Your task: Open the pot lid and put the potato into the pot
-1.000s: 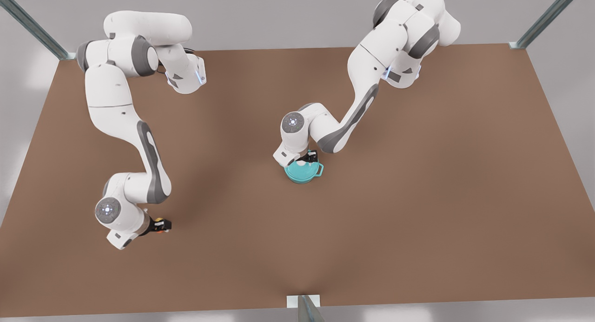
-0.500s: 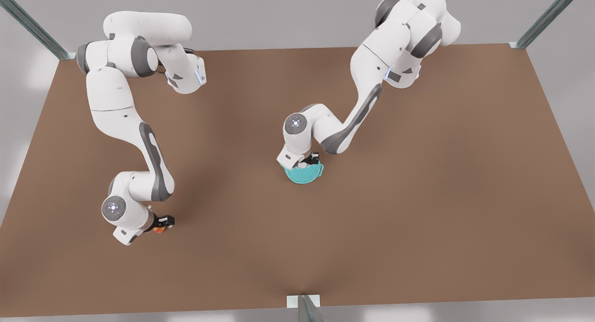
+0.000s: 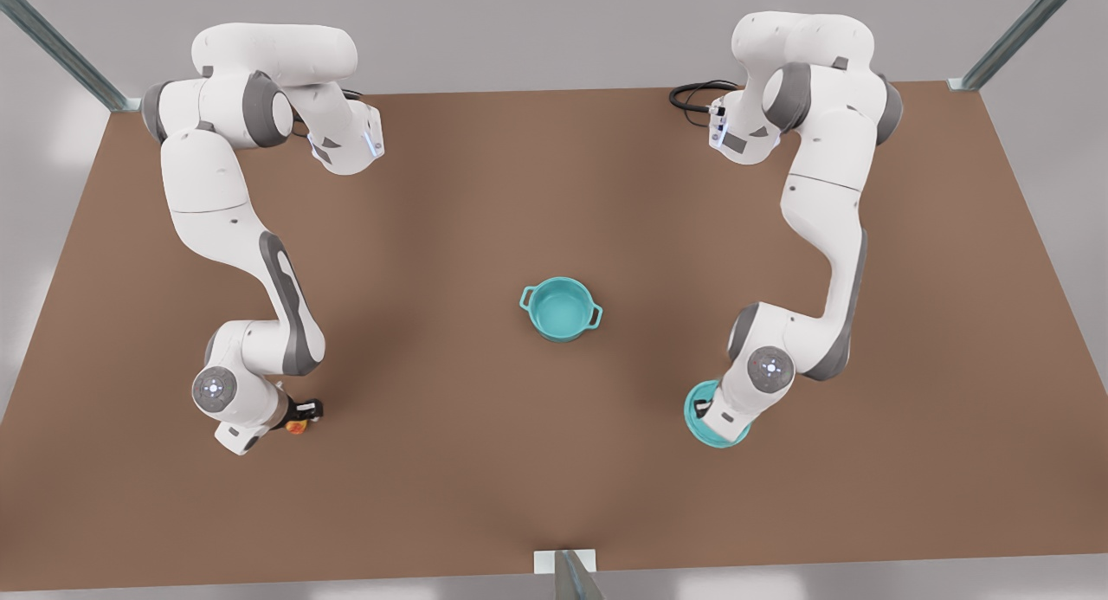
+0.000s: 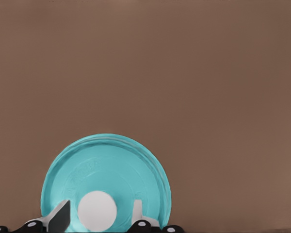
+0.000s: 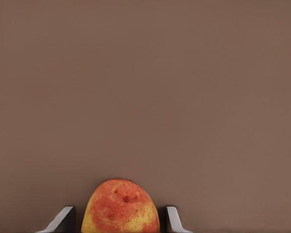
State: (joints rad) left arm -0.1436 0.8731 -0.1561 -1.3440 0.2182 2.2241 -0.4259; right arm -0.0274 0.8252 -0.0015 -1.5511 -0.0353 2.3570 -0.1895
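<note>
1. The pot point(image 3: 561, 309) is seen uncovered near the middle of the brown tabletop point(image 3: 554, 461), upright, its teal inside bare, with one loop handle turned towards the front view's left and the other towards its right.

2. The pot lid point(image 4: 106, 182) is found well apart from the pot, towards the tabletop's near edge on the front view's right; in the front view a teal crescent of it point(image 3: 695, 418) is partly hidden under the wrist.

3. The left gripper point(image 4: 98, 216) is set over the lid, its fingers point(image 4: 61, 216) placed at either side of the white knob point(image 4: 97, 210) (a thin gap is visible on each side, so whether the knob is gripped cannot be told).

4. The potato point(image 5: 120, 207) is located near the tabletop's near edge on the front view's left, well apart from the pot.

5. The right gripper point(image 5: 120, 218) is positioned around the potato, its fingers point(image 5: 64, 219) standing just beside it on both sides; contact cannot be told.
</note>
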